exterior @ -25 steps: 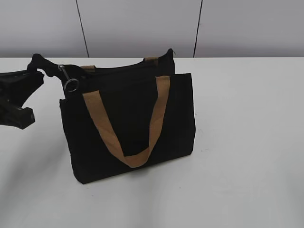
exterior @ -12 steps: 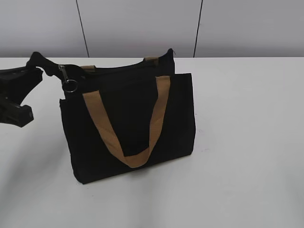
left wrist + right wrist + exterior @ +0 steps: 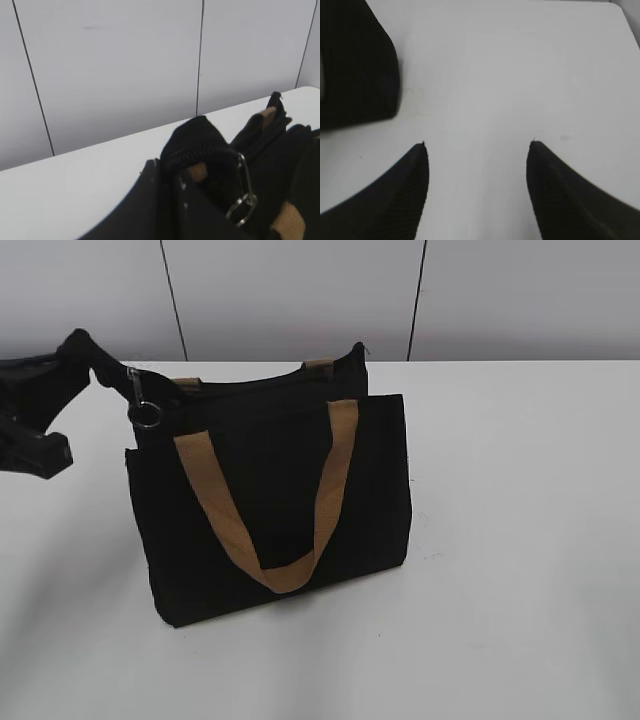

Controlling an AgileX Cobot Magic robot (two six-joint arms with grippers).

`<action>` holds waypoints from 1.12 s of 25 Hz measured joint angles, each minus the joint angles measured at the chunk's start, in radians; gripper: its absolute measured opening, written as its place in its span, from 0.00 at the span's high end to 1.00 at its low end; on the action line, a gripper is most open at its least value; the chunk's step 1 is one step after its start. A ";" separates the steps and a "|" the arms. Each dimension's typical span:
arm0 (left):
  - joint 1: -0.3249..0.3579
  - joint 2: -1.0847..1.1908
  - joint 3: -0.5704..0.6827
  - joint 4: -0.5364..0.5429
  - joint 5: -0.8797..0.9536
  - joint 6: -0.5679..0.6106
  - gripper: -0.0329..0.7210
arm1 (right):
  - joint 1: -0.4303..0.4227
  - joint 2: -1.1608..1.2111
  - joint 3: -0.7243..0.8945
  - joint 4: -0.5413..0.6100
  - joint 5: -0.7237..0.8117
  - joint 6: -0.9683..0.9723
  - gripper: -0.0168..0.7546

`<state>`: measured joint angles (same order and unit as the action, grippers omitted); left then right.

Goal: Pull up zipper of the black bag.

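Left claw [image 3: 78, 348] and bag tip, higher

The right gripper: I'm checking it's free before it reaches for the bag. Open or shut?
Open. In the right wrist view the right gripper has its fingers spread wide, with only bare white table between them.

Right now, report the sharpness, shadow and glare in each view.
Exterior view: even light, no glare, a soft shadow under the black bag, whose folds vanish into black. Left wrist view: the left gripper blurs, the zipper ring reads. Right wrist view: the right gripper fingertips soft, table washed out.
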<state>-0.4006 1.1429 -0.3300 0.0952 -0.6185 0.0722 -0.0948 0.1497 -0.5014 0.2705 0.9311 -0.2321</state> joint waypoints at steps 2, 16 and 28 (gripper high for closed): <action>0.000 -0.001 -0.009 0.000 0.000 0.000 0.94 | 0.000 0.069 0.000 0.095 -0.075 -0.070 0.36; 0.000 -0.002 -0.010 0.001 0.061 0.000 0.94 | 0.199 0.652 -0.004 0.985 -0.137 -0.889 0.36; 0.000 -0.002 -0.010 0.002 0.065 0.000 0.94 | 0.424 1.151 -0.336 1.077 -0.060 -1.310 0.36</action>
<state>-0.4006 1.1410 -0.3400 0.0971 -0.5532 0.0722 0.3288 1.3004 -0.8374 1.3471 0.8715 -1.5424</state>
